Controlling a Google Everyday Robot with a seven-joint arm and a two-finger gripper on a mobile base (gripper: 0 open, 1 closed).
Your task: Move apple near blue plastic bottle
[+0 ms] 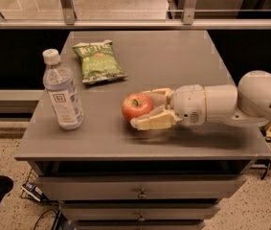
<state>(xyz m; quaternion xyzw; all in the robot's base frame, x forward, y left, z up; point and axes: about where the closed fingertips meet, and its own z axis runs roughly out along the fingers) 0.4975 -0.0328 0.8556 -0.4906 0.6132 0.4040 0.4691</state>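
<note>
Apple (pixel 137 107), red with a yellowish patch and a short stem on top, sits between the two pale fingers of the tool (pixel 139 110), which is clamped on it from the right: one finger runs under its near side and the other lies against its far side. Whether the fruit rests on the surface or is held just above it cannot be told. It is over the front middle of the grey table (pixel 173 56), with a soft shadow lying on the tabletop below the tool. The white arm (pixel 221 104) reaches in level from the right edge of the camera view. Well apart to the left, near the table's front left corner, the blue plastic bottle (pixel 63 92) stands upright, clear and bluish, with a white cap and a white-and-blue label. Behind the bottle and a little to its right, the green chip bag (pixel 98 61) lies flat towards the back of the table. Under the tabletop, drawers (pixel 142 193) with small round knobs face the camera. A metal rail (pixel 135 25) runs across behind the table.
</note>
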